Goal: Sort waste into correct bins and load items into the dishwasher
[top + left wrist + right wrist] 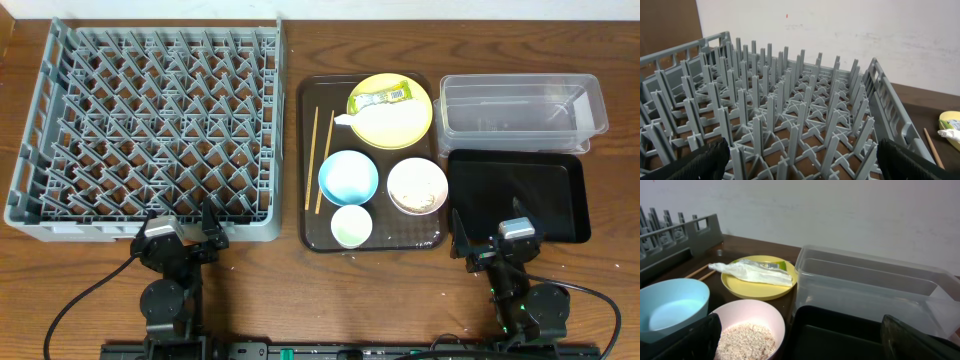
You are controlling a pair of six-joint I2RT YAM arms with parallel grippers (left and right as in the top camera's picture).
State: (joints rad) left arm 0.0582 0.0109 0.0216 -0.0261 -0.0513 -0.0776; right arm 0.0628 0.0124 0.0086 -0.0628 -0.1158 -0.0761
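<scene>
The grey dish rack fills the left and shows in the left wrist view. A yellow plate holds the green-and-yellow wrapper and white napkin. Chopsticks, a blue bowl, a white bowl with rice scraps and a small white cup lie on the brown tray. The clear tub and black tray are at the right. My left gripper is open at the rack's near edge. My right gripper is open over the black tray's near-left corner.
The dark brown serving tray lies between the rack and the bins. The rack's right wall stands close to the tray's left edge. Bare wooden table runs along the front, where both arm bases sit.
</scene>
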